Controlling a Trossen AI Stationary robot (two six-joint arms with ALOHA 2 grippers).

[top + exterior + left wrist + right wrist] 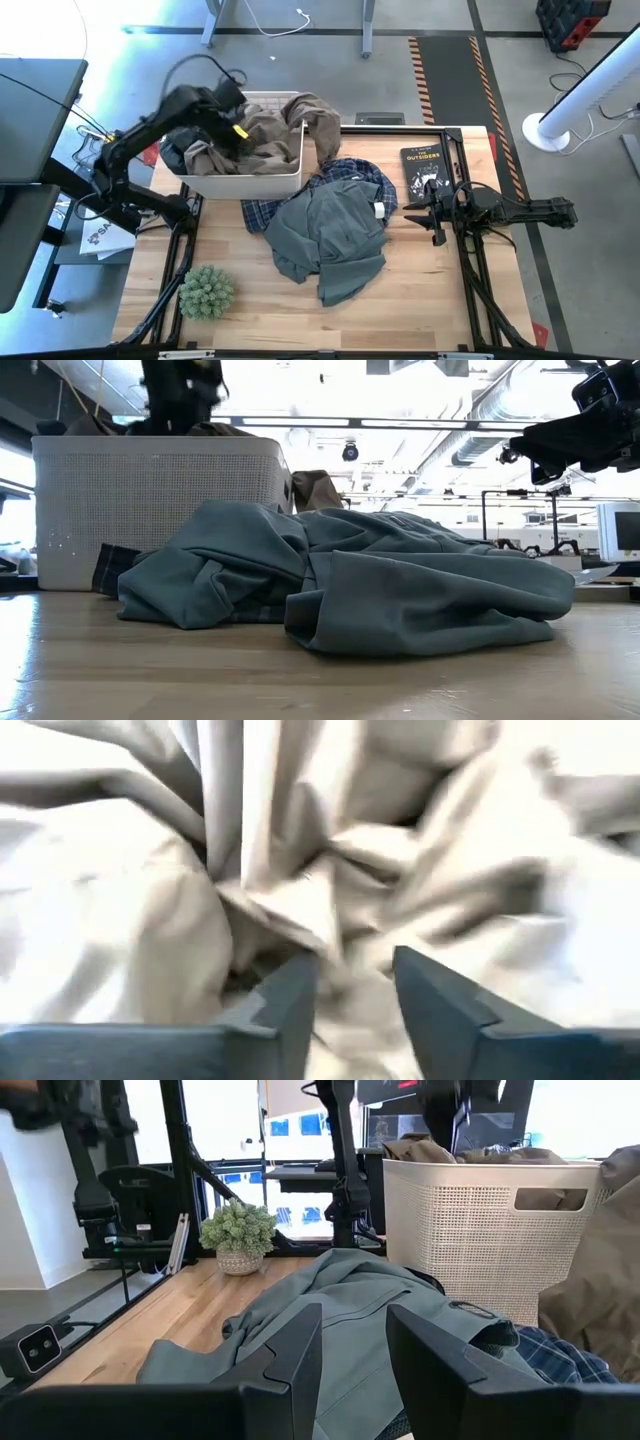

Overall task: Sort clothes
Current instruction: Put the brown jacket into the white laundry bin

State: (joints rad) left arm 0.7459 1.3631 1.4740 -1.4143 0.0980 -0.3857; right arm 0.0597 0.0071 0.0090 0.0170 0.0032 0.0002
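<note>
The taupe-brown garment (265, 135) lies crumpled in the white basket (245, 183), and one part hangs over its right rim (322, 125). My left gripper (236, 128) is open and points down into the basket, just over the garment's folds (300, 900). The grey-green T-shirt (335, 235) lies bunched on the table's middle, on top of the blue plaid shirt (355, 175). My right gripper (425, 210) is open and empty, hovering to the right of the T-shirt (330, 1300). The thin white garment does not show. My left gripper comes from above with its open fingers (295, 1000) on either side of a ridge of the taupe-brown cloth (340, 935) in the basket. I cannot tell whether the fingers touch the cloth.
A black book (425, 170) lies at the table's far right, just behind my right gripper. A small potted plant (205, 290) stands near the front left. Bare wood lies along the near edge (420, 310). Something dark (178, 150) lies in the basket's left end.
</note>
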